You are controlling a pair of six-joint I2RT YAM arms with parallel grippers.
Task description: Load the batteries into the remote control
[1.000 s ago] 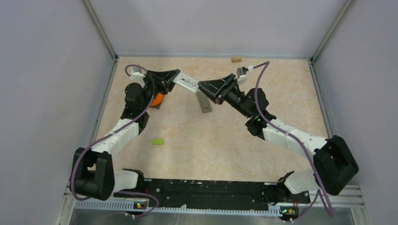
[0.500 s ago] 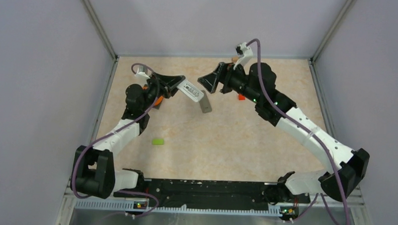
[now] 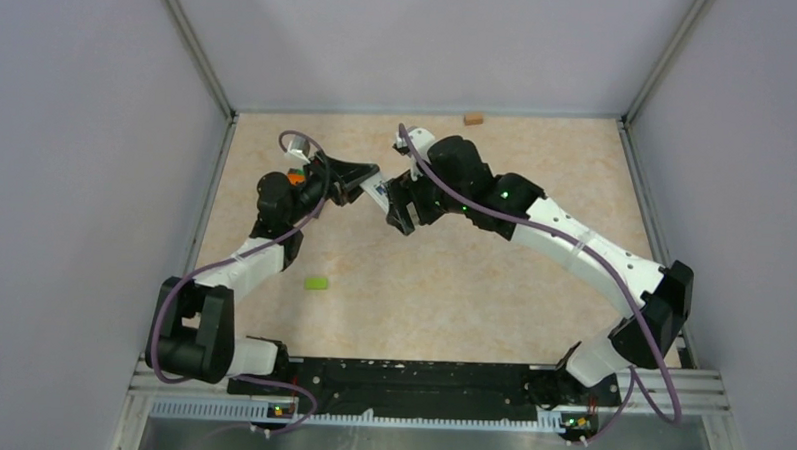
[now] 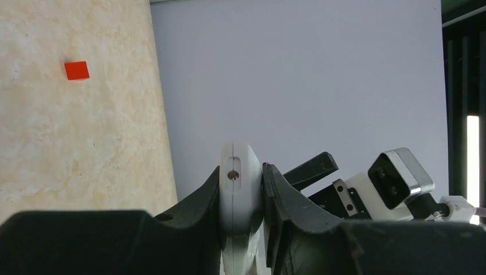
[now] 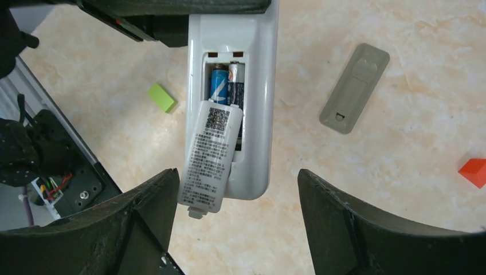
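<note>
Right wrist view: remote control (image 5: 255, 69) back side up, battery bay open.

Your left gripper (image 4: 242, 197) is clenched on the remote's end, one finger on each face, and holds it at the far left-centre of the table (image 3: 452, 287). In the bay, the blue battery (image 5: 218, 86) and the dark battery (image 5: 236, 85) lie side by side, touching. A white printed label panel (image 5: 209, 152) sits aslant over the bay's other end. Your right gripper (image 5: 236, 177) is spread wide, grasping nothing, its fingers either side of the remote's free end. A grey remote-like device (image 5: 354, 89) lies flat on the table, apart from the remote. The green block (image 3: 316, 282) is near-left of the remote, and the red block (image 5: 474, 172) is cut off at the frame edge.
</note>
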